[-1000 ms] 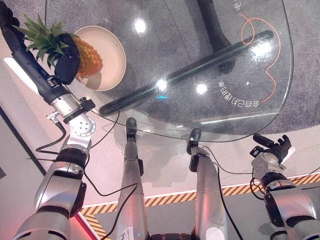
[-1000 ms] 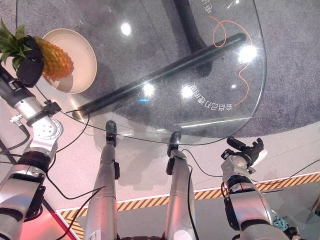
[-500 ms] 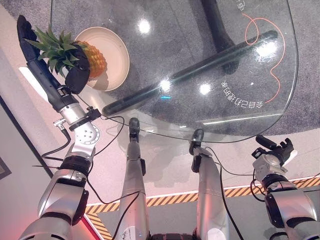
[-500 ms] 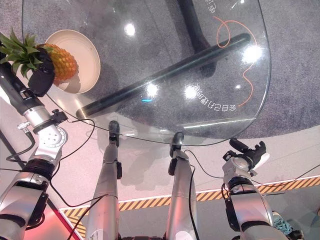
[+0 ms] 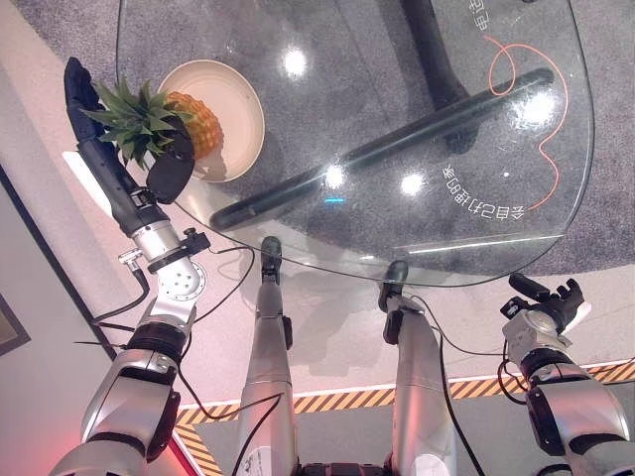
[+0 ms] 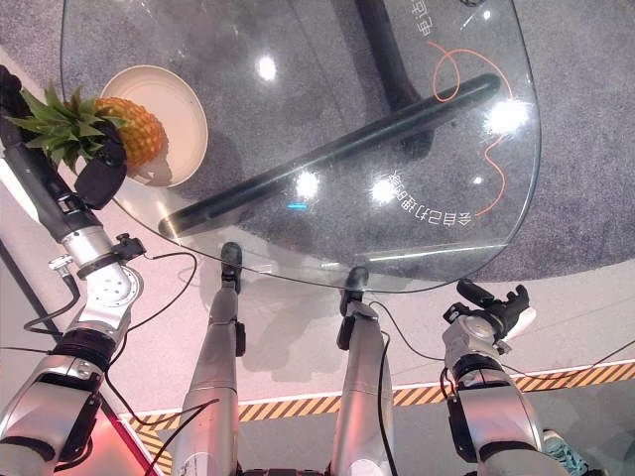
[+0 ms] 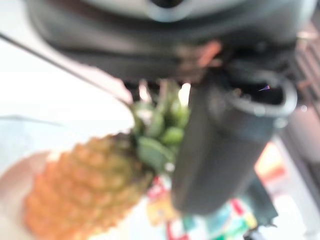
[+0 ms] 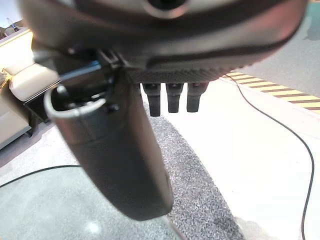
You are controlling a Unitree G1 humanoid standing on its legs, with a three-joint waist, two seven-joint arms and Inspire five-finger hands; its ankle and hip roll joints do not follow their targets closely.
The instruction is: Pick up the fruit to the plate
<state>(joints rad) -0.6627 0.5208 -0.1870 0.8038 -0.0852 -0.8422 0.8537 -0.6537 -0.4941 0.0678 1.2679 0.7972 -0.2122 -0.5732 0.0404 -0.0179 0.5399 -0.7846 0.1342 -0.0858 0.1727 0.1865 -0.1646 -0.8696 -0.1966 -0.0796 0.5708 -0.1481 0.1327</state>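
A pineapple (image 5: 198, 124) with a green crown lies tilted over the near-left part of a cream plate (image 5: 243, 99), which stands on the glass table's far left. My left hand (image 5: 169, 171) is open around the pineapple at its crown, just off the plate's near rim. In the left wrist view the thumb (image 7: 215, 150) runs beside the leaves, with the orange body (image 7: 85, 190) past it. I cannot tell whether the fruit rests on the plate. My right hand (image 5: 551, 302) hangs open below the table's near right edge, holding nothing.
The round glass table (image 5: 397, 79) takes up the middle; its dark base bar (image 5: 397, 144) and the grey carpet show through it, and an orange line is printed on the glass. A yellow-black floor stripe (image 5: 476, 377) runs on the near side.
The whole picture has shifted, so the camera moved. My left hand has moved a little toward the near side, and the pineapple's crown has swung with it. The right hand stays as it was.
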